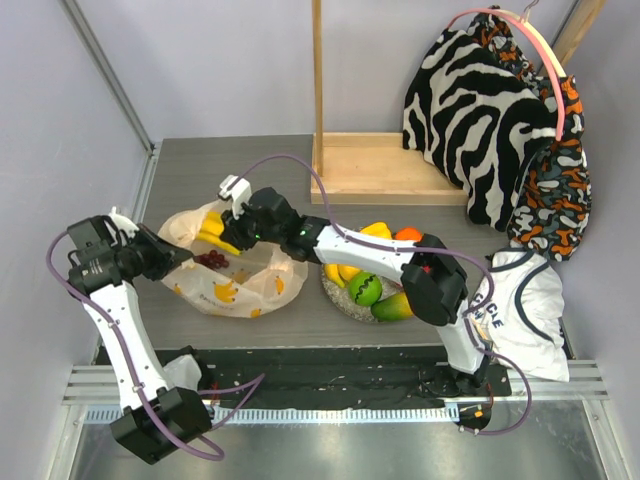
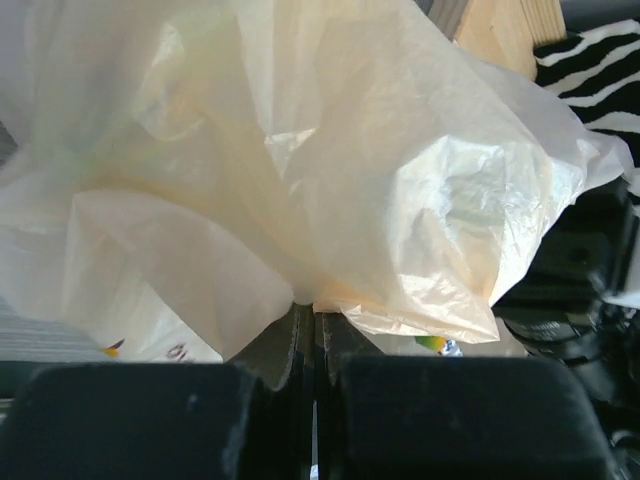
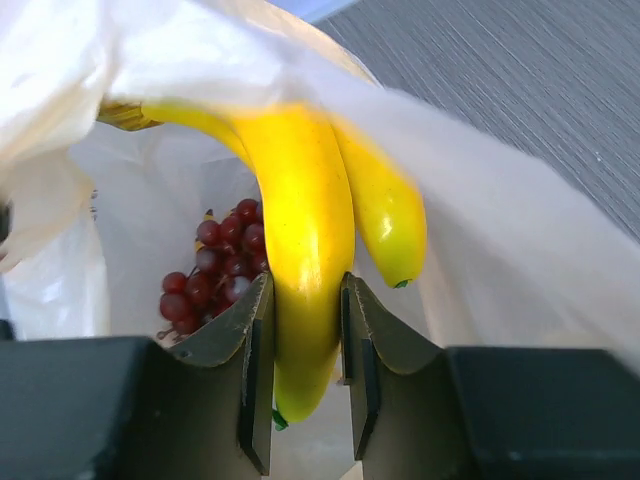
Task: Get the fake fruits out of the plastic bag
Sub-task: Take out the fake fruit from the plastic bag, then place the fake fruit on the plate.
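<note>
You are mid-extraction with the glossy yellow plastic banana bunch [image 3: 305, 250]. Your right gripper [image 3: 305, 290] is clamped narrowly on the nearer banana, inside the mouth of the thin, crinkly, translucent beige plastic bag [image 1: 250, 290]. The bag lies on the table just left of the round speckled grey plate [image 1: 338, 298], which already carries several fruits. Your left gripper [image 2: 305, 315] has its fingers pressed together on a fold of the bag's film, anchoring it. The dark red plastic grape bunch [image 3: 215, 270] sits deeper in the bag, apart from the fingers. Next, I judge, you should draw the bananas up and out; the film draped over them may drag along.
</note>
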Available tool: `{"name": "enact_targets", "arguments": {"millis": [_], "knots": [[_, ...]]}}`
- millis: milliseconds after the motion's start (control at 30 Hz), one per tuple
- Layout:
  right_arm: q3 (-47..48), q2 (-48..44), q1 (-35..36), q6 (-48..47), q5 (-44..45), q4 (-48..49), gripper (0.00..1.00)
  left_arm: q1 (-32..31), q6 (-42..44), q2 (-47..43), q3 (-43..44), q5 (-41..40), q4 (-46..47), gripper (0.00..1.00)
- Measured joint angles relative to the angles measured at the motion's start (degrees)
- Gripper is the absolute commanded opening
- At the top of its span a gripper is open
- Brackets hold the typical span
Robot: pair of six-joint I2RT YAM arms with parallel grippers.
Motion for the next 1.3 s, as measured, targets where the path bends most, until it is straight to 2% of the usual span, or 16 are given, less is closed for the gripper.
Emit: {"name": "enact_targets", "arguments": {"millis": [333,500,767,1067,1200,1300], "knots": [[-4.39,-8.55,-1.64,-2.60,-3.80,-4.74,0.01,0.52,2.40,1.62,13.62,-9.99,0.57,0.00],[-8.00,-11.78,-4.57,-4.11,-5.90,-5.53,0.01,0.96,3.08,2.25,14.12,-13.05,0.70,0.00],[-15.45,-15.80,-10.38,-3.37,-21.22,-2.97,0.01,1.03,3.08,3.43,11.15,-12.55,0.92,0.00],[-14.82,-20.26,-9.49,1.42,-43.41,8.61,0.02,1.14,2.95,3.87,9.62,-9.68,1.36,0.00],[-13.22,-22.23,-8.33,-3.50,-49.18,7.08,0.01,1.14,3.02,4.35,9.64,-9.22,1.46,0.00],[-12.98,-26.53,-8.07,-13.90,-51.93,-1.11,0.01,1.14,3.23,4.57,10.05,-9.25,1.42,0.00]]}}
